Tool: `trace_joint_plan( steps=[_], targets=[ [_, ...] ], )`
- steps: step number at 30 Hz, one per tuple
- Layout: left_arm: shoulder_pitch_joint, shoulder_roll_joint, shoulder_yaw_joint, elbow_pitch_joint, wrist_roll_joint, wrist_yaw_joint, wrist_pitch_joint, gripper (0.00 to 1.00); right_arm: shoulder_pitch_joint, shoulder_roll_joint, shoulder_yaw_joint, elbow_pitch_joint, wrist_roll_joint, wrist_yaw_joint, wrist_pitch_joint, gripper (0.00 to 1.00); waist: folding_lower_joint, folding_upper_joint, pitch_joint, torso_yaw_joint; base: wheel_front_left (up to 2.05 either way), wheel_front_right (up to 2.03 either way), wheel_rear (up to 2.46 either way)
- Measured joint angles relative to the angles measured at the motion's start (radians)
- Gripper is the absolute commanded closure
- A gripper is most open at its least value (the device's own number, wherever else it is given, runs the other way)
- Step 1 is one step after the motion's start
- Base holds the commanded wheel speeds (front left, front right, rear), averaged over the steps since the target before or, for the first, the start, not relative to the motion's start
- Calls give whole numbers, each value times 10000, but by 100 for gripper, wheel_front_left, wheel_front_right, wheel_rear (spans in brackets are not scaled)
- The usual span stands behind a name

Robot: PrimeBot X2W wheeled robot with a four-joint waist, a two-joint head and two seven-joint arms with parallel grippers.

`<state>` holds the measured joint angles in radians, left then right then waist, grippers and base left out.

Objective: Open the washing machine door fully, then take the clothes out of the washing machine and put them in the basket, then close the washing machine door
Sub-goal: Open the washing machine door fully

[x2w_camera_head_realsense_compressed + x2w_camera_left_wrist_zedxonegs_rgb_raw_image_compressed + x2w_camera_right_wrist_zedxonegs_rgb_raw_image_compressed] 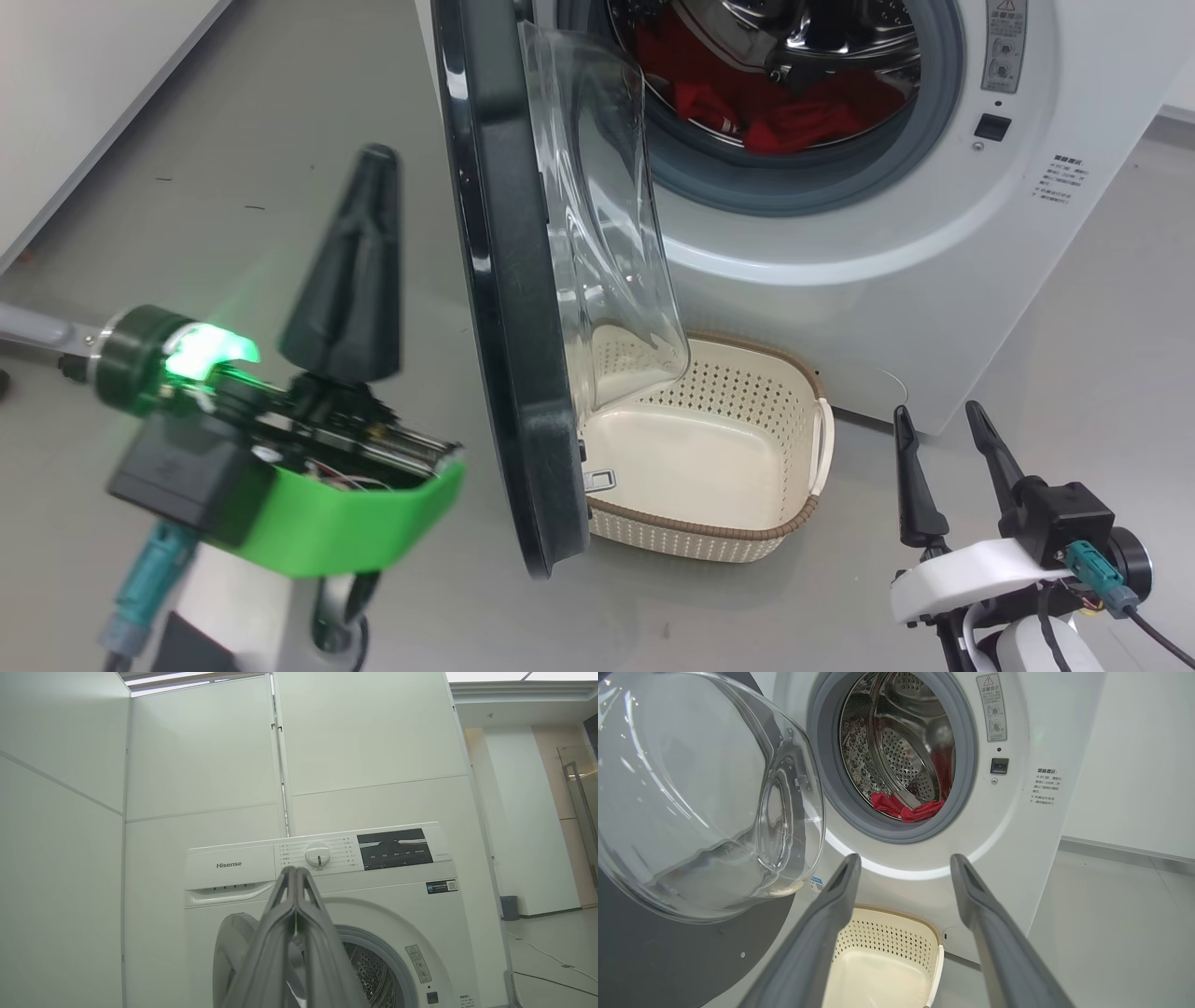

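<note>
The red clothes [794, 117] lay low in the washing machine [934, 280], ahead of and above the nearer right end effector [936, 411], its fingers spread, while the door [504, 308] walled off the left end effector [373, 163], pinched closed, and the basket [747, 537] sat below.

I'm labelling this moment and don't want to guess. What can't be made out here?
- clothes: how many; the head view's top edge crops the pile.
- basket: its left end, behind the washing machine door in the head view; cropped by the bottom edge in the right wrist view.
- printed notice on the washing machine: right wrist view, too small to read.
</note>
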<state>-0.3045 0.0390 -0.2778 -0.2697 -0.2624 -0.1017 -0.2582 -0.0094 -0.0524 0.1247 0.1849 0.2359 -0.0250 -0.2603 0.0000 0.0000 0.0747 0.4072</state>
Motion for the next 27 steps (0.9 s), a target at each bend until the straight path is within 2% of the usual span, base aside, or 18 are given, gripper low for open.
trace_joint_plan(
  steps=[6, 13, 22, 27],
  targets=[
    [498, 15, -1576, -297, -368, -188, 35, 100, 7, 38, -2, 63, -13, 63, 0, 0, 0, 0, -39, -49, 0, 0, 0],
    [986, 119, -2949, -449, -1026, -199, 759, 100, 17, 52, -19, 107, -15, 63, 0, 0, 0, 0, -64, -108, 0, 0, 0],
    [1736, 892, -4406, 6, -1942, -224, 2274, 100, 35, 69, -54, 213, -15, 138, 0, 0, 0, 0, -108, -161, 0, 0, 0],
    [2173, 1294, -4558, 487, -2148, -224, 2961, 100, 44, 75, -52, 272, -15, 144, 0, 0, 0, 0, -122, -195, 0, 0, 0]
  ],
)
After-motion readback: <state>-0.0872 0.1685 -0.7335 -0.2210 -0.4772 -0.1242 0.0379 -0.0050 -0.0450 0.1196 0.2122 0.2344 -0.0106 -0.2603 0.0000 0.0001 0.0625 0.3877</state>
